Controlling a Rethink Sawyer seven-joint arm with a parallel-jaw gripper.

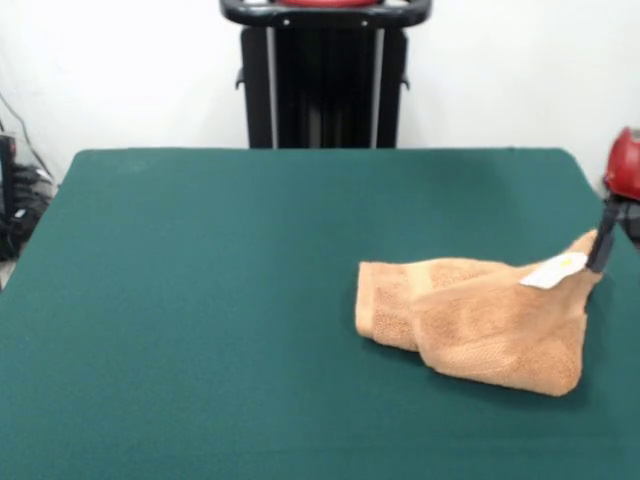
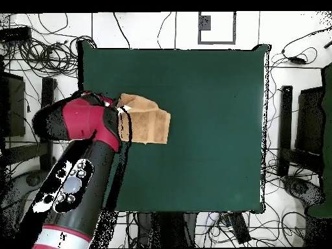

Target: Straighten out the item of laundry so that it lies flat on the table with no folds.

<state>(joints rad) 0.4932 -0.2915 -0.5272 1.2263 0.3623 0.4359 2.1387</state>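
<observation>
White wall behind, green table (image 1: 220,300) mostly bare | laundry — tan towel (image 1: 480,320) — lay bunched and folded toward the front view's right side, white tag (image 1: 553,270) near its raised corner | gripper (image 1: 602,250) at that lifted corner, seemingly pinching it — finger state could not be told | red arm (image 2: 84,130) overhead covered the towel's edge
</observation>
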